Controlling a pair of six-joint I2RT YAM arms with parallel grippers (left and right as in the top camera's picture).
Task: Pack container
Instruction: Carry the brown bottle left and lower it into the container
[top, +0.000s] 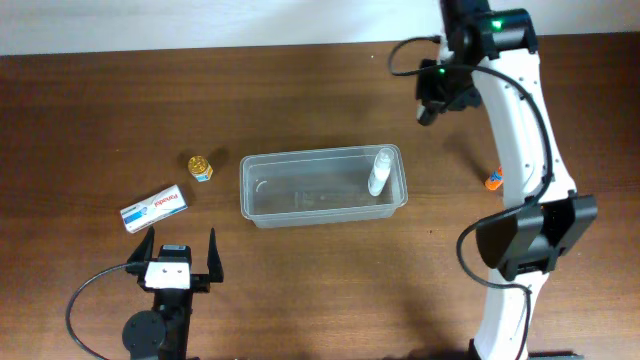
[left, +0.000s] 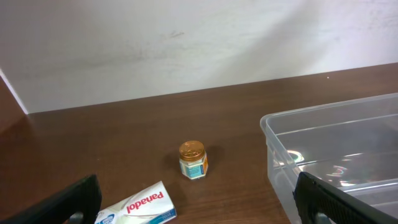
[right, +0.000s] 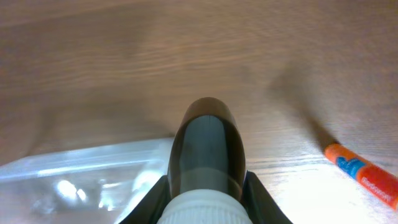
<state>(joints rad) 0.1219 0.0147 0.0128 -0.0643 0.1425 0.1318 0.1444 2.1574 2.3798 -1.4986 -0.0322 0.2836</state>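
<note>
The clear container (top: 320, 153) sits at the middle of the brown wooden surface (top: 100, 110), long side running left to right, with a white bottle (top: 380, 172) inside at its right end. The left end effector (top: 180, 247) is held level well above the table at the near left with its jaws spread wide and nothing between them. Just beyond it lies a white Panadol box (top: 155, 208), and a little farther stands a small jar (top: 201, 166) with a gold lid, left of the container and apart from it. The right end effector (top: 430, 104) is up beyond the container's far right corner, closed around a dark-ended item (right: 208, 146) whose white ribbed part sits between the fingers. An orange tube (top: 493, 180) lies right of the container, partly behind the right arm.
</note>
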